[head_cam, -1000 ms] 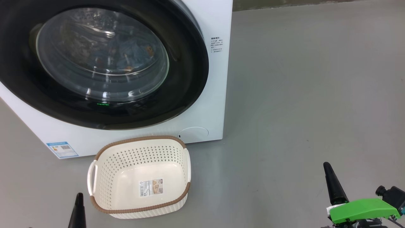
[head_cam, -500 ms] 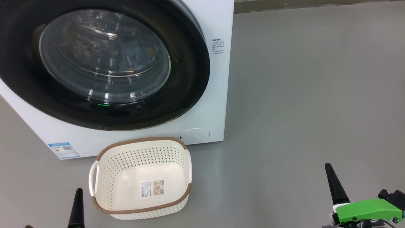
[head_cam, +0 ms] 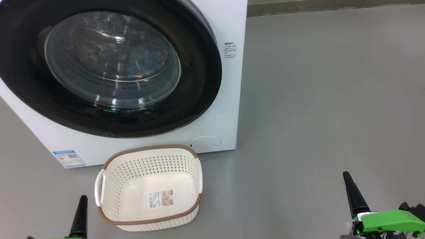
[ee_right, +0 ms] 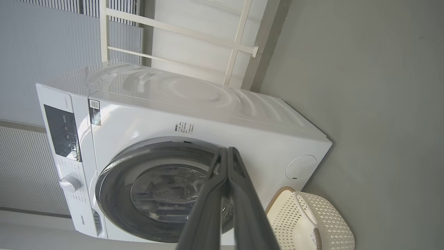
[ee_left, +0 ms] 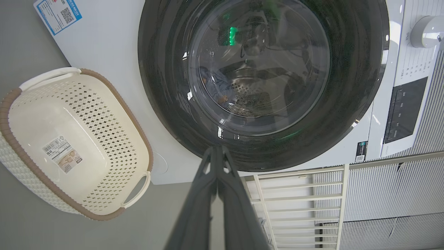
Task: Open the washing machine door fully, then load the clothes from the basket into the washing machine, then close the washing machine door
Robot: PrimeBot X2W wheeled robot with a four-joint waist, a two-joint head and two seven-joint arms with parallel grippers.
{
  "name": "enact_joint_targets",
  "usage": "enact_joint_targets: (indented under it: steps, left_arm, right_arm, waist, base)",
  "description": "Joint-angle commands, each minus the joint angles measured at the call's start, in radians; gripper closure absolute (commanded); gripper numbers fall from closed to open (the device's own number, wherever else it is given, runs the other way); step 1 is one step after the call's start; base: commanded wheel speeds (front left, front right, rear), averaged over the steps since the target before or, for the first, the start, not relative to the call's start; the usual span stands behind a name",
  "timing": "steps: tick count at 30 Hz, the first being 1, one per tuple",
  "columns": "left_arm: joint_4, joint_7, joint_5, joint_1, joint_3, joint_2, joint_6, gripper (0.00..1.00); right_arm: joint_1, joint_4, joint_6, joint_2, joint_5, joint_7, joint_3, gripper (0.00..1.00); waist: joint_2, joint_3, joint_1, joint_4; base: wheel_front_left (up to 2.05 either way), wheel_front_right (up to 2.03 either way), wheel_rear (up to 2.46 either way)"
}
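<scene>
We see the door [head_cam: 199, 83] shut on the washer [head_cam: 229, 23], blue clothes [head_cam: 143, 54] behind its glass. The basket [head_cam: 149, 146] sits on the floor [head_cam: 315, 99] just before it. Our left claw [head_cam: 83, 199] and right claw [head_cam: 346, 175] are pinched closed.

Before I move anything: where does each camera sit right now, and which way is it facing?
Head view: on the robot's head, looking forward and down at the closed washing machine door and empty basket; left gripper and right gripper tips at the bottom.
Left wrist view: looks along its shut fingers at the door, basket on that view's left.
Right wrist view: rolled sideways, looks along its shut fingers at the washing machine front.
Shared by all: door and basket.
</scene>
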Motion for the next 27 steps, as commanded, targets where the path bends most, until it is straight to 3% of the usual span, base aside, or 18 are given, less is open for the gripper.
enact_joint_targets:
  steps: [1,18,27]
  left_arm:
    - [-0.016,0.005,-0.026,-0.052,0.031,0.020,-0.019,1.00]
    - [0.017,0.059,-0.229,-0.090,0.047,0.023,-0.035,1.00]
    - [0.018,0.063,-0.232,-0.091,0.051,0.020,-0.036,1.00]
  right_arm:
    - [-0.041,-0.023,-0.001,-0.010,0.026,0.006,0.015,1.00]
    - [-0.046,-0.016,-0.001,-0.010,0.238,0.061,0.002,1.00]
    - [-0.046,-0.016,-0.001,-0.008,0.243,0.064,-0.001,1.00]
  waist:
    - [0.0000,-0.001,0.0000,0.000]
    - [0.0000,-0.011,0.0000,0.007]
    - [0.0000,-0.011,0.0000,0.007]
  base:
    - [0.00,0.00,0.00]
    - [0.00,0.00,0.00]
    - [0.00,0.00,0.00]
